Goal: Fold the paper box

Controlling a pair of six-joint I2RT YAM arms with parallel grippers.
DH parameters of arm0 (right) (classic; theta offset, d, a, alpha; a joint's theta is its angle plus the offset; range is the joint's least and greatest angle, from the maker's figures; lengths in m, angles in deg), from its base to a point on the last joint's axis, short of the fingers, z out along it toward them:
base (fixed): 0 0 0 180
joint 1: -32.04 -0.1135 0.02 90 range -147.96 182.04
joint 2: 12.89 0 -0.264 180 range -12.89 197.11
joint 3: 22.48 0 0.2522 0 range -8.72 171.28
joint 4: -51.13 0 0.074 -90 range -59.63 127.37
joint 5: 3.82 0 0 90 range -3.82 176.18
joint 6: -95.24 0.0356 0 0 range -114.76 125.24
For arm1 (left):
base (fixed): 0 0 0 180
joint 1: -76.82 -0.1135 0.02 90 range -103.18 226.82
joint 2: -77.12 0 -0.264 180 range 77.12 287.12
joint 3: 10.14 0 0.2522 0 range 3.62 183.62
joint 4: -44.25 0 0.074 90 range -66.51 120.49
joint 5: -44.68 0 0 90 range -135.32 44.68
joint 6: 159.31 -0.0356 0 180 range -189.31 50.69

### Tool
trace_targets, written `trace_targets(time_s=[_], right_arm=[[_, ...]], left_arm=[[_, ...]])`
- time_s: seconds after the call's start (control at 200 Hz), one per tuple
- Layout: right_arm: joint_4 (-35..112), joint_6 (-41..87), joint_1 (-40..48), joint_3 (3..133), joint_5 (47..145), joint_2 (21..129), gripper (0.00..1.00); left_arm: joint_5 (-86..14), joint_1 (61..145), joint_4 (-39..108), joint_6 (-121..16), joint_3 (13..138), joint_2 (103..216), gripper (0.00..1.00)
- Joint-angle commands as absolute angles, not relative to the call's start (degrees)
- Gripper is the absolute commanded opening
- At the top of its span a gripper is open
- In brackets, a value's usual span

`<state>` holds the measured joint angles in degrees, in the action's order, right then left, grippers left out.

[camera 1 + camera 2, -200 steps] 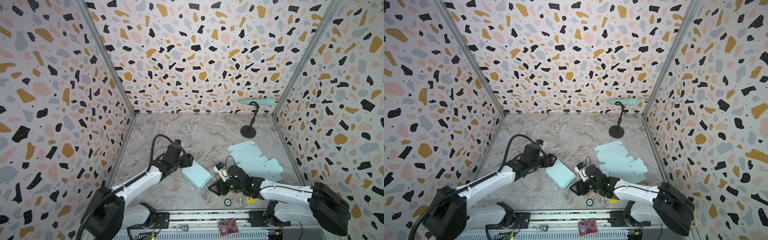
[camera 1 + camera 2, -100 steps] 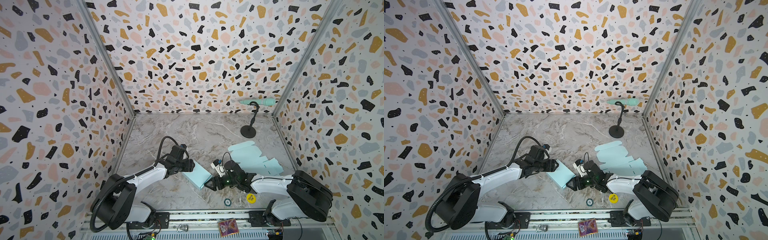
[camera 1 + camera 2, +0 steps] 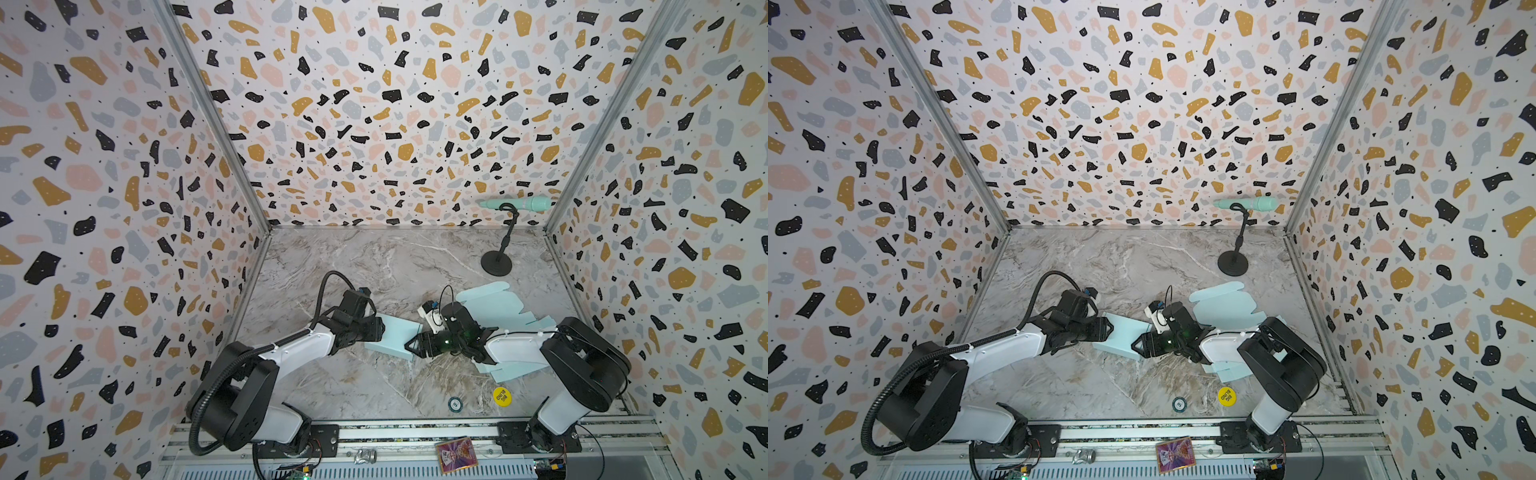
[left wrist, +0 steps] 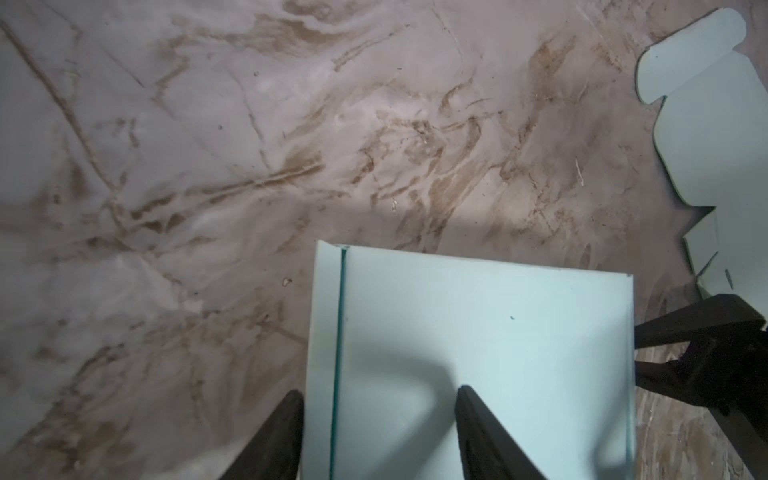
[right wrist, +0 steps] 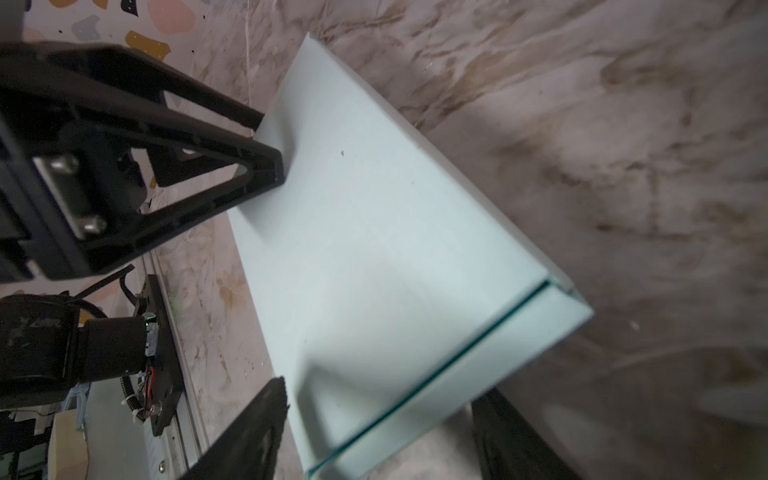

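The mint paper box point(image 3: 392, 338) point(image 3: 1121, 338) lies folded flat and closed on the marble table, a dark seam point(image 4: 338, 332) running near one edge. My left gripper point(image 3: 380, 328) point(image 4: 378, 399) is at its left end and open. One of its fingers point(image 4: 473, 415) is over the box top and the other point(image 4: 282, 424) is just off the box's side. From the right, my right gripper point(image 3: 409, 345) point(image 5: 382, 399) is open too and straddles a box corner point(image 5: 332, 453). Its far finger point(image 5: 503, 428) stands clear of the box.
A flat mint box sheet lies partly behind the right arm and partly under it. A microphone stand point(image 3: 496, 264) is at the back right. A yellow disc point(image 3: 501, 395) and a small round chip point(image 3: 455, 404) lie near the front edge. Terrazzo walls enclose three sides.
Both arms have come in low towards the box from either side. The left jaws have narrowed and now reach its left end. The right gripper now reaches its right corner.
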<state>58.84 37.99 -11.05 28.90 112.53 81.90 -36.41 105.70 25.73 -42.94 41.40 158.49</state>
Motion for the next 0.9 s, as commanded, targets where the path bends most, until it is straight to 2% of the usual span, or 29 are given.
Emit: trace_targets(time_s=[0.0, 0.3, 0.561, 0.771, 0.896], right_arm=[[57.76, 33.0, -9.91, 36.5, 114.17, 84.93, 0.7], [49.71, 25.53, -5.14, 60.81, 116.16, 100.86, 0.69], [42.92, 23.04, -1.74, 79.58, 116.26, 114.26, 0.69], [41.28, 23.4, -1.13, 83.87, 114.9, 117.84, 0.71], [41.66, 23.99, -0.44, 82.65, 112.81, 116.23, 0.79]], left_arm=[[-34.86, 104.77, 29.28, -42.28, 43.41, 159.76, 0.58], [-32.92, 98.56, 34.6, -42.49, 56.73, 173.17, 0.54], [-34.28, 95.25, 30.58, -46.17, 72.43, 187.73, 0.53], [-35.19, 95.01, 31.02, -45.22, 77.03, 192.31, 0.53], [-34.77, 94.84, 32.49, -43.47, 76.47, 192.88, 0.57]])
